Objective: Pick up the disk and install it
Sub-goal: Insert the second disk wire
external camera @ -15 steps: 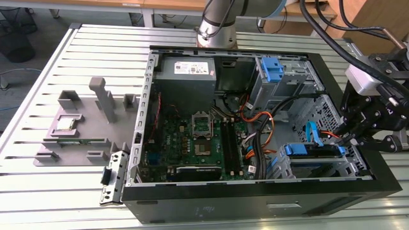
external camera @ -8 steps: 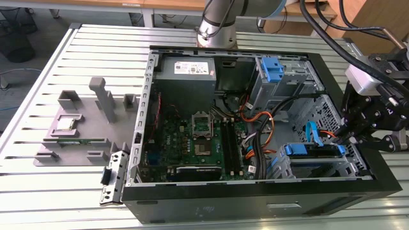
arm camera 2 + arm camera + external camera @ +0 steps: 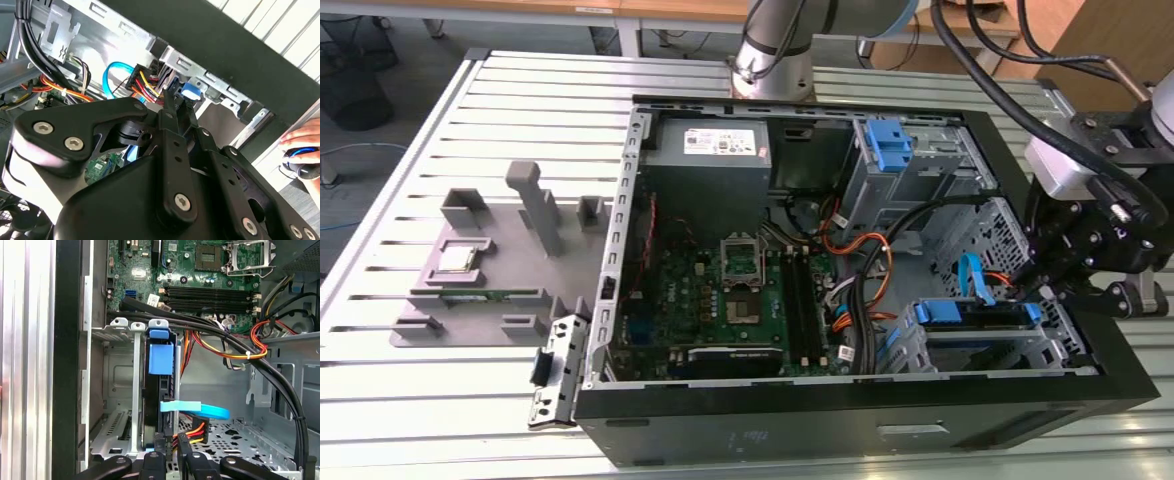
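The disk (image 3: 974, 313) sits edge-up in the drive cage at the case's front corner, on the exterior view's right, with its blue carrier frame showing. In the first wrist view the disk (image 3: 161, 360) stands in its slot, blue tab toward the motherboard. My gripper (image 3: 1047, 290) hovers over the cage's outer end, just above the disk's cable end. Its black fingertips (image 3: 172, 105) lie close together, next to the carrier's blue tab (image 3: 192, 91). In the first wrist view the gripper (image 3: 172, 460) is in line with the disk's edge, and I see nothing held.
A blue data cable (image 3: 197, 411) and a red-yellow power plug (image 3: 195, 430) hang beside the disk. Black cable bundles (image 3: 240, 347) cross above the cage. An upright blue latch (image 3: 887, 145) and a grey box (image 3: 710, 143) are at the case's back. A hand (image 3: 302, 147) rests outside.
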You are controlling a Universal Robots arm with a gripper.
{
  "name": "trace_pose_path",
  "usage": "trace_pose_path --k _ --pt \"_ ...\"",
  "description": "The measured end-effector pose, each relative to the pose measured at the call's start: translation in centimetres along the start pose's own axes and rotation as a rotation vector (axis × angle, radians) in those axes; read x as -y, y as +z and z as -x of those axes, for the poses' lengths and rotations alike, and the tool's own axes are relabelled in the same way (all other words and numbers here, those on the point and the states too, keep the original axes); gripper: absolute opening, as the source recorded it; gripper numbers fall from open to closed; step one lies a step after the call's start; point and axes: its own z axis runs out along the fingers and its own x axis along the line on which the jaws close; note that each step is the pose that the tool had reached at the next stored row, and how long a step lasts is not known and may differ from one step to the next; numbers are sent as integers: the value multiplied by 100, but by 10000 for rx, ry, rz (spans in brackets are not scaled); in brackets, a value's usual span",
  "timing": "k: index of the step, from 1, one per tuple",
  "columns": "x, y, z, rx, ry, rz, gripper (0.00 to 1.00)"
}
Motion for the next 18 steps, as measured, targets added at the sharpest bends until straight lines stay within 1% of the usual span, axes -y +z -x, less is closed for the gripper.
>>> trace_pose_path --k 2,4,6,10,14,16,18 --pt "-37 2 0 3 -3 -69 22" --pt "-68 12 -1 34 -9 -158 22" --pt "-83 23 -2 48 -16 -258 22" --pt "-112 48 -4 49 -29 -441 22" --pt "-145 56 -7 49 -38 -519 22" --pt "-157 68 -9 47 -45 -604 22" --pt "-168 84 -10 44 -51 -711 22"
